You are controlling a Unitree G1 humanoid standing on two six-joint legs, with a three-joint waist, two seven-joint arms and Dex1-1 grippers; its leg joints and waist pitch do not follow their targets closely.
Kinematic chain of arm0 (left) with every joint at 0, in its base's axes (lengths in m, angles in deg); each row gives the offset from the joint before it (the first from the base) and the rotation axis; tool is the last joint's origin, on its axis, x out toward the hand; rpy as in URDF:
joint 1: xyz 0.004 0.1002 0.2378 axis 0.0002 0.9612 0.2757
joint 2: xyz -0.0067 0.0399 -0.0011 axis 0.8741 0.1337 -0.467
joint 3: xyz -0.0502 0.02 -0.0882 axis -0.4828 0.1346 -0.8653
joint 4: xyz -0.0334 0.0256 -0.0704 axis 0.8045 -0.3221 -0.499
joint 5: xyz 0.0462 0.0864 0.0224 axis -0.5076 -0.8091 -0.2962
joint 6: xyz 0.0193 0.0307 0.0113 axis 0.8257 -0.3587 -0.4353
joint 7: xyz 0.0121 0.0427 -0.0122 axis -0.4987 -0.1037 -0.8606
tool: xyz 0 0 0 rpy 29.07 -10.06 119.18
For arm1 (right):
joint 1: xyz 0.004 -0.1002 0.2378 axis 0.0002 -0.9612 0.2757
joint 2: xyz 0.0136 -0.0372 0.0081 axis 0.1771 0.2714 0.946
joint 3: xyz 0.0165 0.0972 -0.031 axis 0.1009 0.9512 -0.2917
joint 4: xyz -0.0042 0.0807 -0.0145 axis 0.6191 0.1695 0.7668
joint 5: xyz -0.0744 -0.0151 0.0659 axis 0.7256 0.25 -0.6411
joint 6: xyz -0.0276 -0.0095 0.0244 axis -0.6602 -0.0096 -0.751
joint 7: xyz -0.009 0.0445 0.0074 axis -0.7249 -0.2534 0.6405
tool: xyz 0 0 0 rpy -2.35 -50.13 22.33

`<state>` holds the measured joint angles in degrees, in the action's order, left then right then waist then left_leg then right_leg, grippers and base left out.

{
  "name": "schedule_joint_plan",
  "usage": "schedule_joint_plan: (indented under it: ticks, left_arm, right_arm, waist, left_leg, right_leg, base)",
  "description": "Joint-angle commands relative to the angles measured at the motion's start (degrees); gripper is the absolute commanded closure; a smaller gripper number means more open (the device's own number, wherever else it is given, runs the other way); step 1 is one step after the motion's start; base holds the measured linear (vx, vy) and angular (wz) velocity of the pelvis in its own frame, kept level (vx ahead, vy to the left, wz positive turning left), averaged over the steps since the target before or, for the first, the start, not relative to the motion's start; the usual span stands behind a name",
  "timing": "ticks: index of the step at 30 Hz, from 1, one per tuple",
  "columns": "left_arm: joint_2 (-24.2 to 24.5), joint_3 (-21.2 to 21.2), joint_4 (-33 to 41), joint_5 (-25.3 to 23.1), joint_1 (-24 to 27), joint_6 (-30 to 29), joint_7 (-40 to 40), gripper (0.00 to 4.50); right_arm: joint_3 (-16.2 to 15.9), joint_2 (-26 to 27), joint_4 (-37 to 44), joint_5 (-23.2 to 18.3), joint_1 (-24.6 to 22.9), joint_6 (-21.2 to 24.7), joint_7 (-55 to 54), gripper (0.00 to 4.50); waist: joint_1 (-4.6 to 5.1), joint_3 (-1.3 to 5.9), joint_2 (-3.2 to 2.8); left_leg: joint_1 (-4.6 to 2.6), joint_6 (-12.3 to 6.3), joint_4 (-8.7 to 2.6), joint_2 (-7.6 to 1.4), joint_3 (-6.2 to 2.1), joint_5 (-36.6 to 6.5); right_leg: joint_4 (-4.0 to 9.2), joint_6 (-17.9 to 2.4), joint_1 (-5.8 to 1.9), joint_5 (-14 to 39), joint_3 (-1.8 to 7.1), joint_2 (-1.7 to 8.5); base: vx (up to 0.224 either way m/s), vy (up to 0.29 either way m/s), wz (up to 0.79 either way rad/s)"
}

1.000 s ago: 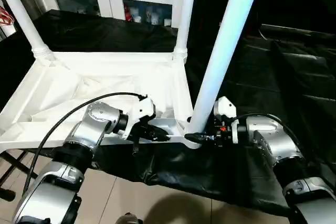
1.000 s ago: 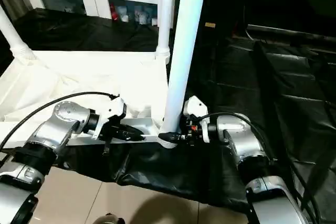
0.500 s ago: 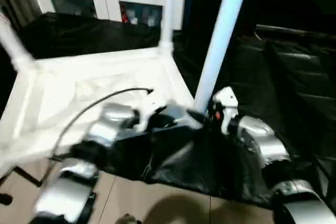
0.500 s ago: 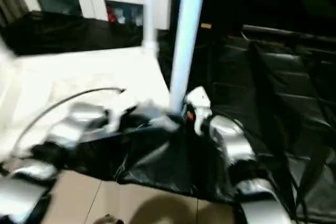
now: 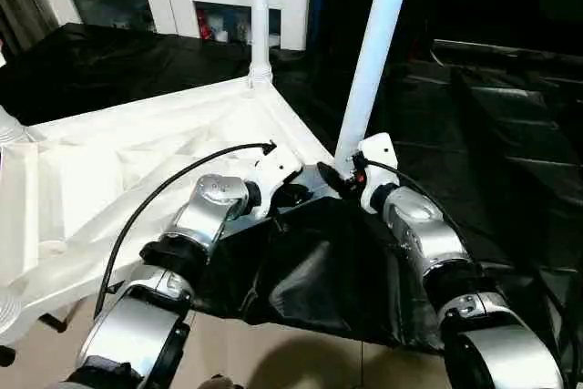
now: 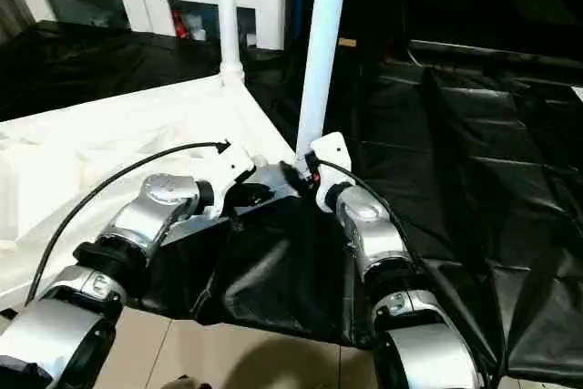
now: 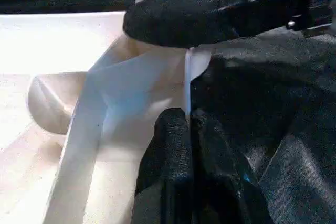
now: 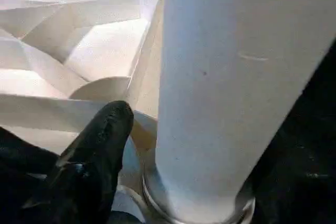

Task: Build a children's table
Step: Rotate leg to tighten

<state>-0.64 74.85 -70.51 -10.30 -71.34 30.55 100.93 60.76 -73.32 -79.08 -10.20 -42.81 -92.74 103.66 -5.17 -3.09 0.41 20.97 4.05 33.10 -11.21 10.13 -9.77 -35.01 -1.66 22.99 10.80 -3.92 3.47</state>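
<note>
Left tool (image 7: 190, 129) on tabletop rim (image 7: 187, 85)

Around the near corner of the tabletop (image 5: 109, 179) room is tight. The leg (image 5: 375, 43) stands upright in that corner's socket, with the right gripper (image 5: 335, 179) just beside its base and the left gripper (image 7: 188, 145) pinched on the rim alongside. A second leg (image 5: 260, 15) rises at the far corner. The ribbed underside between the legs lies open. Right of the near leg, black sheeting (image 5: 492, 134) spreads flat and unobstructed.
</note>
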Motion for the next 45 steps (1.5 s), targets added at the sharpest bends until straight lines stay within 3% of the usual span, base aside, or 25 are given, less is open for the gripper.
schedule_joint_plan:
  ticks: [1,2,4,12,13,15,16,18,24,28,29,32,38,39,40,41,42,44,45]
  left_arm:
    - [-1.5,1.1,3.5,3.0,-0.2,4.1,3.9,4.5]
    - [-0.5,1.2,4.3,3.5,0.3,4.6,6.2,4.5]
    - [0.6,1.1,5.7,4.4,1.2,4.9,10.0,4.5]
    - [5.0,1.6,9.1,6.8,3.1,4.9,20.5,4.5]
    - [5.4,1.6,9.1,6.8,3.2,4.9,21.0,4.5]
    - [6.5,1.5,9.6,7.1,3.6,4.7,22.6,4.5]
    - [7.0,1.5,9.8,7.3,3.8,4.5,23.5,4.5]
    - [8.1,1.6,10.3,7.4,4.2,4.2,25.3,4.5]
    - [9.1,1.5,11.3,8.0,4.6,3.0,28.1,4.5]
    - [9.3,1.8,11.3,8.1,4.5,2.7,28.6,4.5]
    - [9.3,1.7,11.2,7.9,4.4,2.8,28.0,4.5]
    - [9.3,1.7,11.2,7.7,4.5,3.0,27.6,4.5]
    - [6.8,0.1,8.9,5.5,3.0,3.1,18.1,4.5]
    - [5.8,-0.4,8.0,5.2,2.3,2.9,15.5,4.5]
    - [3.8,-1.0,5.8,4.3,0.7,2.4,10.1,4.5]
    - [3.3,-1.2,5.4,4.1,0.3,2.3,8.9,4.5]
    - [1.8,-1.6,4.1,3.7,-0.8,1.8,5.3,4.5]
    - [-0.5,-2.1,2.5,3.3,-2.3,0.9,0.3,4.5]
    - [-0.5,-2.1,2.5,3.3,-2.3,0.9,0.3,4.5]
  right_arm:
    - [-4.6,1.4,-2.2,1.6,-1.0,0.6,4.9,1.08]
    - [-5.3,0.0,-1.8,1.9,-1.3,-0.4,7.6,1.08]
    - [-5.6,-1.5,-1.4,1.4,-1.7,-1.2,11.5,1.08]
    - [-7.8,-6.9,-0.2,0.5,-2.9,-3.8,26.5,1.08]
    - [-7.9,-7.4,0.4,0.0,-3.1,-3.6,28.2,1.45]
    - [-8.3,-8.7,2.9,-1.6,-4.2,-2.6,33.2,1.45]
    - [-8.4,-9.3,4.1,-2.5,-4.7,-1.9,35.5,1.48]
    - [-8.9,-10.5,6.6,-3.9,-5.9,-0.8,40.0,1.72]
    - [-10.4,-12.3,8.6,-4.4,-7.4,-0.5,45.8,1.89]
    - [-10.8,-12.4,9.5,-4.3,-7.9,0.2,46.1,1.89]
    - [-10.9,-12.2,9.6,-4.1,-8.0,0.3,45.8,1.89]
    - [-11.0,-11.8,9.8,-4.0,-8.1,0.3,45.3,1.89]
    - [-10.3,-9.9,10.6,-3.3,-8.9,1.5,39.7,1.89]
    - [-9.9,-9.2,9.9,-2.6,-8.8,2.3,36.5,1.89]
    - [-8.3,-7.0,7.1,-1.1,-7.9,2.6,27.3,1.89]
    - [-7.9,-6.5,6.4,-0.8,-7.7,2.7,25.1,1.89]
    - [-6.4,-4.7,4.3,-0.7,-6.8,3.1,19.6,1.89]
    - [-4.2,-1.9,1.4,-0.9,-5.5,4.0,11.4,1.89]
    - [-4.2,-1.9,1.4,-0.9,-5.5,4.0,11.4,1.89]
  waist:
    - [-0.15,3.75,0.69]
    - [-0.18,3.73,0.96]
    - [-0.34,3.71,0.94]
    - [-0.44,3.57,0.36]
    - [-0.53,3.61,0.33]
    - [-0.76,3.68,-0.06]
    - [-0.92,3.75,0.26]
    - [-1.19,3.72,0.35]
    - [-1.79,3.64,0.4]
    - [-2.07,3.7,0.34]
    - [-2.11,3.71,0.05]
    - [-2.08,3.75,0.24]
    - [-2.31,3.6,0.23]
    - [-2.42,3.51,0.43]
    - [-2.29,3.43,1.06]
    - [-2.28,3.39,0.69]
    - [-2.13,3.48,1.0]
    - [-1.9,3.4,0.92]
    - [-1.62,3.61,1.01]
  left_leg:
    - [-0.39,-3.27,-3.44,-1.98,-0.49,-9.6]
    - [-0.33,-3.67,-3.46,-2.0,-0.5,-9.2]
    - [-0.27,-4.16,-3.39,-2.1,-0.49,-8.9]
    - [-0.32,-4.19,-3.37,-2.33,-0.32,-10.9]
    - [-0.32,-4.47,-3.38,-2.45,-0.37,-10.6]
    - [-0.42,-4.47,-3.37,-2.48,-0.42,-10.2]
    - [-0.41,-4.9,-3.25,-2.38,-0.32,-10.0]
    - [-0.41,-5.32,-3.22,-2.4,-0.29,-9.9]
    - [-0.58,-4.09,-3.42,-2.56,-0.39,-11.0]
    - [-0.57,-3.89,-3.38,-2.52,-0.41,-10.4]
    - [-0.55,-3.84,-3.38,-2.53,-0.45,-10.3]
    - [-0.52,-3.83,-3.38,-2.5,-0.44,-10.3]
    - [-0.79,-3.03,-3.45,-2.5,-0.44,-11.5]
    - [-0.92,-2.79,-3.48,-2.45,-0.41,-12.2]
    - [-0.88,-2.38,-3.58,-2.34,-0.36,-11.9]
    - [-1.1,-1.43,-3.77,-2.31,-0.63,-12.4]
    - [-0.85,-1.02,-3.84,-2.24,-0.76,-12.6]
    - [-1.09,-0.55,-3.88,-2.24,-0.73,-13.0]
    - [-0.77,-0.69,-3.83,-2.19,-0.77,-11.8]
  right_leg:
    - [4.27,-11.2,-3.18,10.0,2.95,5.09]
    - [4.25,-11.3,-3.27,9.7,2.94,5.18]
    - [4.2,-11.3,-3.3,9.8,2.95,5.29]
    - [4.16,-12.3,-3.14,10.5,2.84,4.92]
    - [4.07,-12.5,-3.17,9.6,2.84,4.94]
    - [3.95,-12.7,-3.13,8.9,2.83,4.96]
    - [3.91,-12.8,-3.28,8.1,2.82,4.78]
    - [3.95,-12.9,-3.21,8.0,2.78,4.82]
    - [4.21,-12.2,-2.92,11.8,2.79,5.03]
    - [4.18,-12.0,-2.92,11.3,2.83,5.08]
    - [4.11,-12.0,-2.92,11.1,2.82,5.07]
    - [4.05,-12.2,-2.93,10.2,2.76,4.99]
    - [4.48,-11.3,-2.73,13.2,2.85,5.07]
    - [4.72,-10.9,-2.68,14.8,2.86,5.1]
    - [4.82,-10.3,-2.55,16.1,2.89,5.0]
    - [4.9,-9.7,-2.42,18.3,2.88,5.24]
    - [5.02,-8.9,-2.82,19.8,2.73,5.34]
    - [5.19,-8.7,-2.4,20.0,2.89,5.38]
    - [4.84,-9.0,-2.76,18.0,2.9,5.37]
  base:
    - [0.0,0.0,0.0]
    - [0.0,0.0,0.0]
    - [0.0,0.0,0.0]
    - [0.0,0.0,0.0]
    - [0.0,0.0,0.0]
    - [0.0,0.0,0.0]
    - [0.0,0.0,0.0]
    - [0.0,0.0,0.0]
    - [0.0,0.0,0.0]
    - [0.0,0.0,0.0]
    - [0.0,0.0,0.0]
    - [0.0,0.0,0.0]
    - [0.0,0.0,0.0]
    - [0.0,0.0,0.0]
    - [0.0,0.0,0.0]
    - [0.0,0.0,0.0]
    - [0.0,0.0,0.0]
    - [0.0,0.0,0.0]
    - [0.0,0.0,0.0]
